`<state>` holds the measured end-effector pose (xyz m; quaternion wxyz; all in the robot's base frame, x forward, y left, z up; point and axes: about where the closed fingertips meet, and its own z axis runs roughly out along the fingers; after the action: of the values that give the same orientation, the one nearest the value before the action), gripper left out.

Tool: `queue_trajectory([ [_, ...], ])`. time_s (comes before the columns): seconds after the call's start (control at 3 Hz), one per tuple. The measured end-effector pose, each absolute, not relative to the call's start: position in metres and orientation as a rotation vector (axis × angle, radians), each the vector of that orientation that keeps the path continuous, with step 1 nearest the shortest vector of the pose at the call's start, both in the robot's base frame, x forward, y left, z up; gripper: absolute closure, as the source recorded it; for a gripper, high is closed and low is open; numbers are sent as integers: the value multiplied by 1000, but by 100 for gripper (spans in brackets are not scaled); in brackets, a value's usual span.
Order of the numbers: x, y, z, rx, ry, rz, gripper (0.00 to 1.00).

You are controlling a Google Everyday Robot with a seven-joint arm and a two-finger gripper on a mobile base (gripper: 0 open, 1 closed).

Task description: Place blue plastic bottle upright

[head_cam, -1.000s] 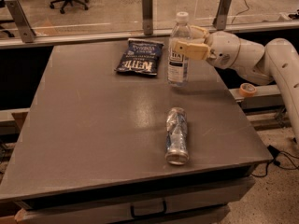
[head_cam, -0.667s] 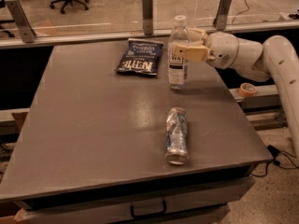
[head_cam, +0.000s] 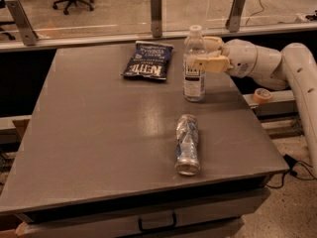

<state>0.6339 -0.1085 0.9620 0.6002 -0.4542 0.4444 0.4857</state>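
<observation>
Grey table [head_cam: 99,133], one o'clock corner: the blue plastic bottle [head_cam: 194,81] stands upright, with the gripper [head_cam: 200,52] reaching from three o'clock and clamped on its upper body. Dark chip bag [head_cam: 148,61] lies at its ten o'clock, crushed silver bottle [head_cam: 187,144] at six.

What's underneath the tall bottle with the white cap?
Just the grey table. The blue plastic bottle stands upright on it, with the gripper closed around its upper part. The patch right under its base is covered.
</observation>
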Motion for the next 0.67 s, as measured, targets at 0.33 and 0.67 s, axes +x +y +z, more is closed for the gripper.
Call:
queue_trajectory([
  [0.33, 633, -114, 962, -1055, 1022, 1125, 0],
  [0.67, 633, -115, 962, -1055, 1022, 1125, 0],
])
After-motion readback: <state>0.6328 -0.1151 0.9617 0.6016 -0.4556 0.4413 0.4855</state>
